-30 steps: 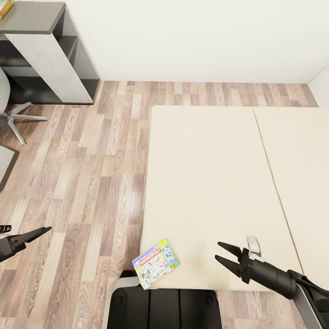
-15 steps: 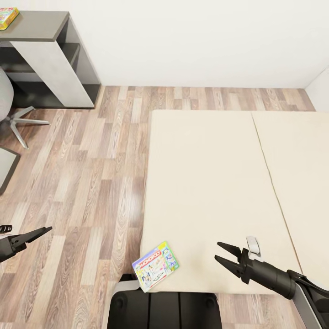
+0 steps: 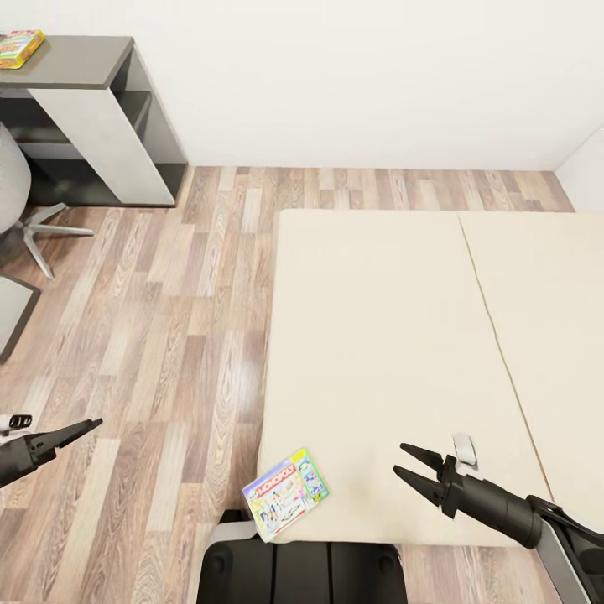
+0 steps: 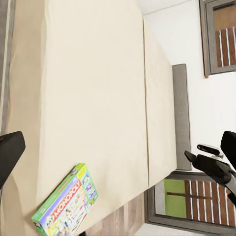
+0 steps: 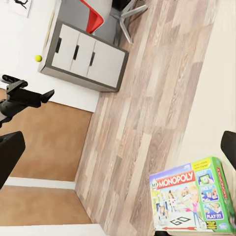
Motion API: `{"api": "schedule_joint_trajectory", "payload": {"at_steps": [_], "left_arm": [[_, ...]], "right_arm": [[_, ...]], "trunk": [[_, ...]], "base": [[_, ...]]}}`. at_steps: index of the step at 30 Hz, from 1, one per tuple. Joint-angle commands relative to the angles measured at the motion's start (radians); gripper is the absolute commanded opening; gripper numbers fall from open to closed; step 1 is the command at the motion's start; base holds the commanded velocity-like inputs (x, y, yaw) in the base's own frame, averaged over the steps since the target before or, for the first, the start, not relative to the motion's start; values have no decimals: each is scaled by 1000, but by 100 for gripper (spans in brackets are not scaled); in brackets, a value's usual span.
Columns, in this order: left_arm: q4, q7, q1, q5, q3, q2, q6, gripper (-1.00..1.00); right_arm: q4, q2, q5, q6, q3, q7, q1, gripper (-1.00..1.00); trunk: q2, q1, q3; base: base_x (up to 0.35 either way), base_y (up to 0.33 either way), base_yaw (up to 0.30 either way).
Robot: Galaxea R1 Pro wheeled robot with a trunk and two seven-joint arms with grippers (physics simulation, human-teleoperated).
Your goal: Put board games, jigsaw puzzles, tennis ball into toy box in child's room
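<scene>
The whole scene has slid a little lower in the head view than a moment ago, and more of the dark worktop (image 3: 71, 63) at the far left wall shows; the arms sit where they were in the picture, so it is the robot's view that has shifted, not the objects. This suggests the robot is settling at the foot of the bed (image 3: 403, 352) before reaching.

A Monopoly board game (image 3: 285, 490) lies flat on the near left corner of the cream bed, tilted, one corner hanging just past the mattress edge above the wood floor (image 3: 168, 335). It sits directly in front of the robot's dark base. A second colourful box (image 3: 20, 47) rests on the far worktop, well apart.

The right gripper (image 3: 408, 466) hovers over the bed to the right of the game, fingers released and spread, holding nothing. The left gripper (image 3: 88, 425) hangs over the floor to the left; its fingers are spread wide open, empty.

The bed surface around the game is bare, giving free room from above and from the right. The overhanging corner looks like a ready grip point, though a nudge could tip the box onto the floor.
</scene>
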Motion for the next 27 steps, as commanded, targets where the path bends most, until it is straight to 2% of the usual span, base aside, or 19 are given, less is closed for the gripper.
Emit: {"api": "schedule_joint_trajectory", "payload": {"at_steps": [1,7,8,11,15,19,27], "left_arm": [[0,-1,0,-1,-5,0,11,100],[0,39,0,-2,-45,-4,11,100],[0,59,0,-2,-54,-7,11,100],[-1,92,0,-1,-65,-10,11,100],[-1,110,0,-1,-70,-12,10,100],[-1,115,0,-1,-71,-13,10,100],[-2,118,0,-1,-72,-13,10,100]], "right_arm": [[3,0,-6,9,-1,-14,0,100],[20,-1,-8,19,-5,-187,0,100],[20,-1,-9,24,-6,-235,0,100],[15,-1,-12,42,-7,-311,0,100],[10,-1,-15,71,-7,-379,0,100],[7,-1,-17,83,-8,-419,0,100],[-10,-1,-18,89,-12,-448,0,100]], "trunk": [[-1,1,1],[-1,1,10],[-1,1,12],[-1,1,17],[-1,1,23],[-1,1,30],[-1,1,43]], "base": [[0,0,0],[0,0,0],[0,0,0],[0,0,0],[0,0,0],[0,0,0],[0,0,0]]}}
